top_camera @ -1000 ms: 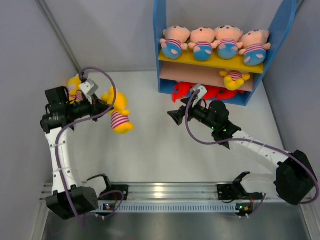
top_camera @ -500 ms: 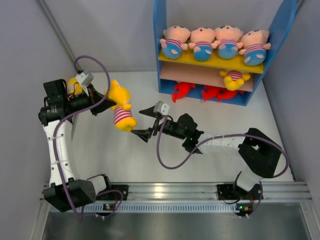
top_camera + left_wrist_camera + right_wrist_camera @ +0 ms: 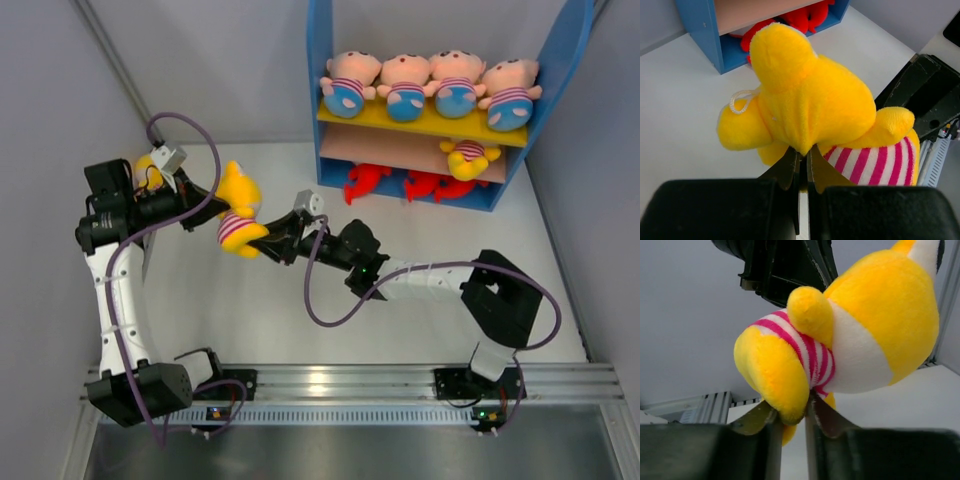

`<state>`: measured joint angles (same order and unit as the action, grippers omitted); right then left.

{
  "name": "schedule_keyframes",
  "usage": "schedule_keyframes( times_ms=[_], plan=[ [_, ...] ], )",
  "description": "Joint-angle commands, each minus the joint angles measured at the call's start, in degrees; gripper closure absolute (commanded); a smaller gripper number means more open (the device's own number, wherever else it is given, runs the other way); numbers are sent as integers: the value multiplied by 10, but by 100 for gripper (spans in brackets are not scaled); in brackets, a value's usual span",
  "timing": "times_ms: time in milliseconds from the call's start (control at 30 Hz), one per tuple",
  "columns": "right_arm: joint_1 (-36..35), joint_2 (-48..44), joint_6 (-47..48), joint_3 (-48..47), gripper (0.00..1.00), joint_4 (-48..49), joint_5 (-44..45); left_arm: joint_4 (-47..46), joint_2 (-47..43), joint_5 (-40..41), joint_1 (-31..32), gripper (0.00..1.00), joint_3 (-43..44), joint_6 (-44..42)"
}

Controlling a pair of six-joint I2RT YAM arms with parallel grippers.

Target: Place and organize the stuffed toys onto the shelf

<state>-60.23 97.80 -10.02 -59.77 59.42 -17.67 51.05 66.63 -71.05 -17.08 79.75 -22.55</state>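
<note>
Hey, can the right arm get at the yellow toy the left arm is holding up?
Looks like yes. The right gripper is at the lower end of the toy, its fingers pinching a leg with nothing in between. The left gripper grips the toy nearer its head, leaving that end free.

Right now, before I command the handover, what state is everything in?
Left gripper: shut on the held yellow figure.
Right gripper: shut on its lower end.
Held yellow figure: off the table, between both grippers.
Boy dolls: four in a row on upper board.
Other yellow figure: lying on middle board, right end.
Red toys: on shelf base.
</note>
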Motion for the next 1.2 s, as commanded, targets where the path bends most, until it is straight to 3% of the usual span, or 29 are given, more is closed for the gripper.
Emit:
schedule_keyframes(
  times_ms=[0,33,100,200,233,267,300,433,533,667,700,767,800,933,1167],
  plan=[
    [-9,19,-48,-59,88,53,25,-2,-1,14,5,100,-10,-6],
    [-9,18,-49,-62,99,43,36,-2,0,24,4,100,-18,-7],
    [-9,10,-36,-58,100,15,68,-3,3,52,4,98,-22,-6],
    [-9,-15,8,-40,100,-17,94,-3,2,71,4,85,-28,-7],
    [-9,-23,17,-35,100,-42,97,-3,1,78,4,79,-29,-11],
    [-4,-34,25,-28,100,-52,97,-3,0,79,4,63,-31,-14],
    [-2,-39,39,-21,100,-74,95,-3,-1,79,4,55,-31,-17],
    [18,-62,48,3,100,-104,83,-3,2,78,4,40,-29,-16],
    [34,-92,85,15,100,-155,81,-3,-1,92,4,19,-34,-17],
    [49,-159,209,19,100,-321,110,-3,-3,124,4,16,-37,-27],
    [50,-169,279,12,100,-428,135,-3,-4,142,4,15,-37,-28],
    [56,-186,391,-26,100,-548,170,-3,-4,157,5,15,-39,-31],
    [59,-188,426,-44,100,-669,197,-3,-3,167,4,15,-39,-34],
    [93,-169,531,-152,100,-904,282,-2,5,168,4,15,-42,-42],
    [153,-72,663,-278,100,-1062,379,-3,29,173,4,15,-24,-37]
  ],
)
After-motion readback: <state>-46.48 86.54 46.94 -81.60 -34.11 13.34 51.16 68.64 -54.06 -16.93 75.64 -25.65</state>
